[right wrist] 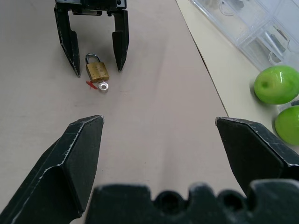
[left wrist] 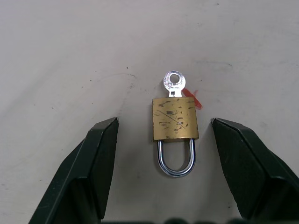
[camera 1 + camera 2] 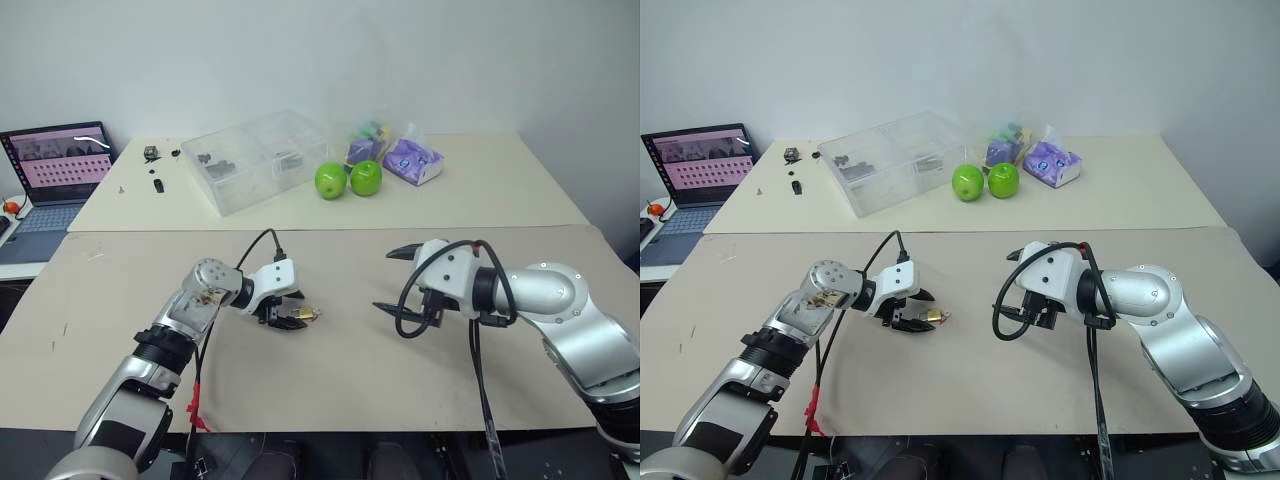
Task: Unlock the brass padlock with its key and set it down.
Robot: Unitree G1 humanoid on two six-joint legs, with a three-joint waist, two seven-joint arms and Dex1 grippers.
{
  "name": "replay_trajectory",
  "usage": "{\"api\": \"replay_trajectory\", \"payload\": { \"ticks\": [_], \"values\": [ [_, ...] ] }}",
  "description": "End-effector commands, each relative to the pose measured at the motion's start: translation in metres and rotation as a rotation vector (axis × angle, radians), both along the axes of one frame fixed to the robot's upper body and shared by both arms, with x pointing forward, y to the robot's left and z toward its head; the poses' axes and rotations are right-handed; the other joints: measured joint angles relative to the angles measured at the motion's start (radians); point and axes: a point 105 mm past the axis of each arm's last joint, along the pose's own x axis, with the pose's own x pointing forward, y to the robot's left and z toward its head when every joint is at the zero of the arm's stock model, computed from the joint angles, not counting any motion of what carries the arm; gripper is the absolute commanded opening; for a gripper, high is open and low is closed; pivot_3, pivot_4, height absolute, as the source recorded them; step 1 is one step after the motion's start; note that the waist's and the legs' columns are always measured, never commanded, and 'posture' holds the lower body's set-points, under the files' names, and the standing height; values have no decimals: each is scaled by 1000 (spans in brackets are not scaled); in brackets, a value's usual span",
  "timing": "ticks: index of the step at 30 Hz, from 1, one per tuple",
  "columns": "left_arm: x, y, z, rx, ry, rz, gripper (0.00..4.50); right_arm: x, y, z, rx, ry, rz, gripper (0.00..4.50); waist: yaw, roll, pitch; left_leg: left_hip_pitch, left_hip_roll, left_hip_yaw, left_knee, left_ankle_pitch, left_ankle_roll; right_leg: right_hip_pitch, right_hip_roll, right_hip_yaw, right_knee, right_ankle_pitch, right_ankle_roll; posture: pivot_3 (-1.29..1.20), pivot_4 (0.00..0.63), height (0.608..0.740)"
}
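Left gripper (image 2: 156,140): black fingers spread, straddling the small squarish brass padlock (image 2: 175,119) without touching it. Padlock lies flat on the beige tabletop (image 3: 340,370), silvery shackle toward the gripper. Small silvery key (image 2: 174,83) sits in its keyhole end, beside a red fleck (image 2: 197,100). Right gripper (image 3: 388,280): fingers wide apart, empty, held well apart from the padlock.

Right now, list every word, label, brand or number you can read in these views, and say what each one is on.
No text can be read.
Key head: tiny stamped marks around the hole, too small to read.
Brass padlock: scratches only, no lettering visible.
Laptop screen: rows of small images, nothing legible.
Purple packets: print too small to read.
Clear plastic box: no label visible.
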Motion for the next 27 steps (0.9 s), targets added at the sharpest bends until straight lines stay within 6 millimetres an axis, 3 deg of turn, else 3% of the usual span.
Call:
{"api": "replay_trajectory", "payload": {
  "ticks": [1,12,26,27],
  "values": [
    [-1,-11,2,-8,-7,-34,3398,0,-2,16,3,-75,-9,4500,2,0,0,0,0,0,0,0,0,0,0,0,0,0,0,0,150,740],
    [0,-21,7,-35,-12,-37,3398,1,-4,15,-6,-76,-15,4500,16,0,0,0,-1,0,0,0,0,0,-1,0,0,0,0,0,150,740],
    [5,-14,0,13,-24,-39,3398,1,-5,16,-9,-84,-21,4500,15,0,0,0,0,0,0,0,0,0,0,0,0,0,0,0,150,740],
    [6,-13,0,14,-24,-37,2867,1,-5,16,-10,-84,-21,4500,15,0,0,0,0,0,0,0,0,0,0,0,0,0,0,0,150,740]
  ]
}}
